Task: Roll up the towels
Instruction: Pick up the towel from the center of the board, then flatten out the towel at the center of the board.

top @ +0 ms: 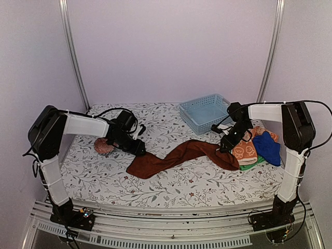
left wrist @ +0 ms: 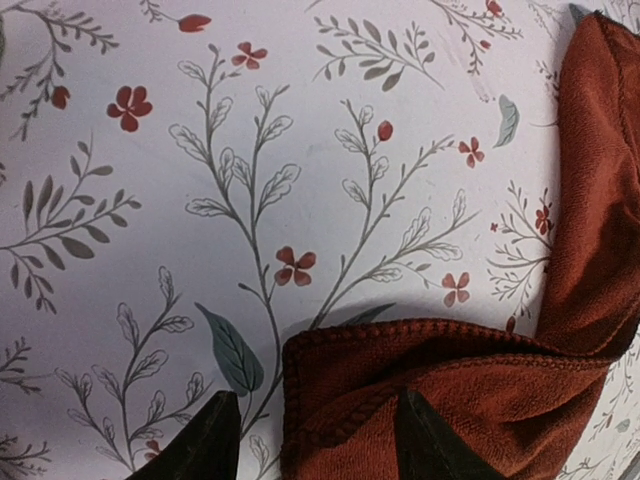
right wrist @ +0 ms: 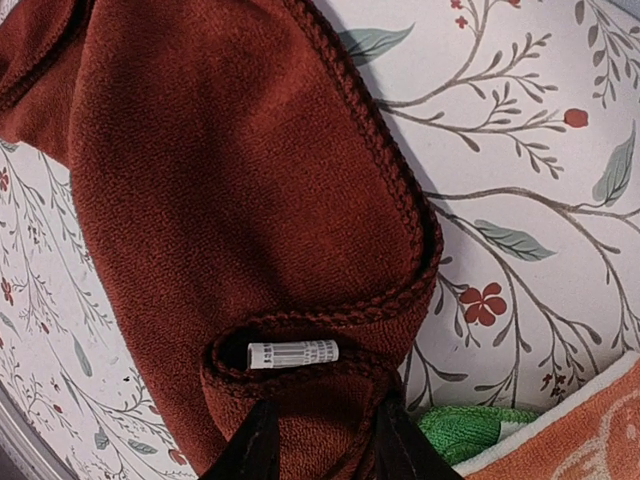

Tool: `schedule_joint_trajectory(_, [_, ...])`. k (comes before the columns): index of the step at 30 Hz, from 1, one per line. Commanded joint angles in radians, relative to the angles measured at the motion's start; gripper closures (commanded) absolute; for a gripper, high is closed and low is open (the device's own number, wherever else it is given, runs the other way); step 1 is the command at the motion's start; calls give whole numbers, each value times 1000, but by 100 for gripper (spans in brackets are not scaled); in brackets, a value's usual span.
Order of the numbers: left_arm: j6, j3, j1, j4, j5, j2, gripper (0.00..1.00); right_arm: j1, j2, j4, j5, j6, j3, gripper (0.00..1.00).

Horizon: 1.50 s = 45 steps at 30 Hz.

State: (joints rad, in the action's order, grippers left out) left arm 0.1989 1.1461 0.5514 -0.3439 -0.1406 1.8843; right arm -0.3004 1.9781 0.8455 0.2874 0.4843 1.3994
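The rust-brown towel (top: 176,155) lies drawn out in a long, loosely twisted band across the middle of the flowered worktop (top: 171,189), one arm at each end of it, which looks like an effort to pull it straight and flat so that a roll can start from a clean edge. At the right end the right pincer (right wrist: 325,430) is closing over a bunched fold of the cloth, the white label (right wrist: 292,353) just ahead of its fingertips; a hold there seems meant to anchor that end. At the left end the left pincer (left wrist: 315,420) is spread, and the hemmed corner of the towel lies flat between its fingers: one finger is over bare worktop just beside the hem, the other over the cloth, with no grip that can be seen. The orange towel (top: 245,151), blue towel (top: 268,148) and green towel (right wrist: 465,430) are heaped together just beyond the right pincer, the green one touching the brown fold's edge, presumably waiting their turn. The pale basket (top: 203,113) stands apart at the back right. Judging by the twisted lie of the cloth, rolling has not yet begun
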Motion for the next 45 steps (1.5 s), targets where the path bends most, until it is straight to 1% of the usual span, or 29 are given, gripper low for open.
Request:
schedule_joint_trajectory(1, [5, 23, -7, 41, -34, 33, 49, -5, 23, 6, -24, -19, 17, 67])
schedule_joint_trajectory(2, [5, 25, -8, 44, -37, 32, 52, -5, 24, 4, -25, -20, 17, 70])
schedule_joint_trajectory(4, [1, 25, -7, 47, -37, 25, 62, -5, 24, 0, -22, -21, 17, 76])
schedule_joint_trajectory(7, [-3, 23, -7, 57, -25, 5, 87, -5, 16, -7, -18, -23, 24, 94])
schedule_joint_trajectory(8, [-5, 21, -7, 61, -19, -9, 95, -5, 11, -7, -18, -20, 28, 97])
schedule_joint_trajectory(9, [-8, 21, -7, 64, -10, -27, 100, -5, 4, -7, -20, -20, 36, 97])
schedule_joint_trajectory(12, [-21, 27, -8, 51, 40, -108, 100, -5, -41, 19, -9, -17, 89, 98])
schedule_joint_trajectory(14, [-43, 42, -9, 26, 71, -184, 100, -5, -95, 53, 37, -3, 137, 98])
schedule_joint_trajectory(18, [-75, 79, -12, -29, 141, -371, 100, -4, -238, 105, 132, 18, 244, 98])
schedule_joint_trajectory(20, [-87, 98, -13, -42, 169, -475, 100, 3, -312, 87, 143, 20, 270, 98])
schedule_joint_trajectory(22, [-89, 100, -15, -43, 217, -560, 100, 29, -378, 27, 97, 9, 258, 98])
schedule_joint_trajectory(24, [-71, 80, -19, -54, 254, -623, 100, 82, -407, 16, 43, -26, 257, 98])
schedule_joint_trajectory(25, [-57, 68, -22, -68, 256, -644, 100, 115, -419, 24, 64, -28, 253, 98])
schedule_joint_trajectory(26, [-43, 54, -22, -84, 247, -658, 100, 150, -441, 25, 121, -24, 239, 98])
schedule_joint_trajectory(28, [-16, 20, -22, -114, 204, -677, 100, 181, -520, 22, 251, 14, 157, 97])
schedule_joint_trajectory(29, [-13, -15, -21, -119, 150, -690, 100, 181, -570, 33, 326, 84, 100, 97])
schedule_joint_trajectory(30, [-16, -46, -20, -119, 70, -706, 100, 181, -623, 53, 408, 159, 33, 96])
schedule_joint_trajectory(31, [-16, -78, -17, -115, -45, -728, 100, 176, -679, 68, 450, 217, -35, 96])
schedule_joint_trajectory(32, [-15, -113, -12, -108, -120, -754, 100, 170, -728, 75, 458, 285, -110, 96])
schedule_joint_trajectory(34, [-10, -172, -3, -114, -253, -812, 100, 155, -795, 136, 435, 361, -228, 96])
schedule_joint_trajectory(35, [0, -190, -1, -146, -286, -840, 100, 153, -814, 179, 414, 426, -278, 96])
schedule_joint_trajectory(37, [27, -212, -1, -230, -289, -897, 100, 153, -843, 251, 333, 491, -365, 96])
schedule_joint_trajectory(39, [44, -221, -1, -292, -268, -962, 100, 155, -889, 283, 232, 535, -447, 93])
schedule_joint_trajectory(40, [51, -223, -1, -296, -245, -995, 91, 162, -917, 279, 196, 542, -487, 89])
schedule_joint_trajectory(41, [57, -229, -1, -282, -213, -1039, 76, 166, -944, 272, 180, 547, -503, 81])
schedule_joint_trajectory(42, [63, -238, -2, -257, -178, -1069, 61, 167, -968, 258, 173, 557, -505, 70])
schedule_joint_trajectory(43, [67, -248, -2, -226, -144, -1090, 51, 167, -984, 245, 175, 560, -495, 63])
schedule_joint_trajectory(44, [68, -258, -4, -197, -119, -1105, 43, 167, -990, 234, 183, 565, -477, 59])
schedule_joint_trajectory(45, [64, -266, -5, -166, -115, -1111, 39, 168, -982, 222, 185, 563, -450, 56])
